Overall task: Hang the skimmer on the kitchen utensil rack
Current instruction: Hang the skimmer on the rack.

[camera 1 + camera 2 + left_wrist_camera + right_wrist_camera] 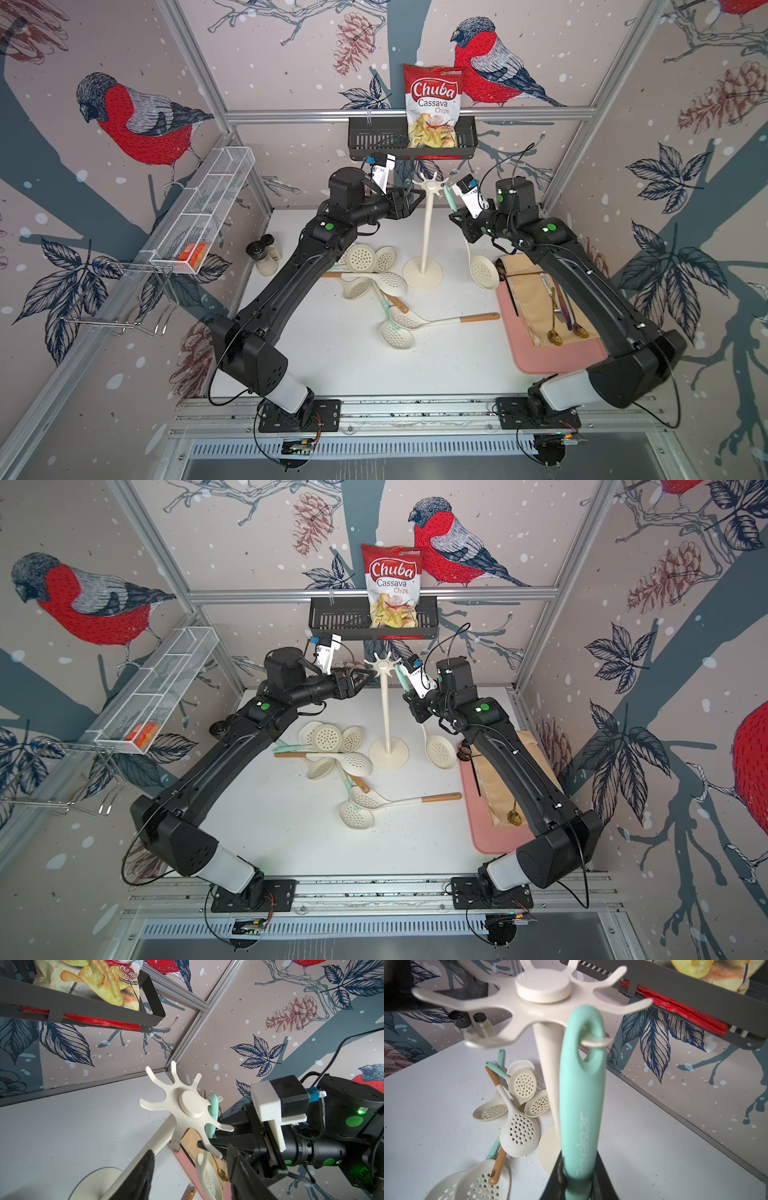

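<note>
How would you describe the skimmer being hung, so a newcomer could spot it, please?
Start at the cream rack mid-table. The skimmer dangles beside its pole, mint handle looped over a hook, held by the right hand. The other skimmers lie on the table.

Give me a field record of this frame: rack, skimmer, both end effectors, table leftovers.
rack: kitchen utensil rack upright on the white table
skimmer: mint-handled skimmer, hanging hole threaded over one hook arm
right end effector: shut on the skimmer's handle, below the hole
left end effector: jaws open to the left of the rack's pole, near the star top; contact unclear
table: loose skimmers piled beside the rack's base
status: skimmer on hook, not yet released
</note>
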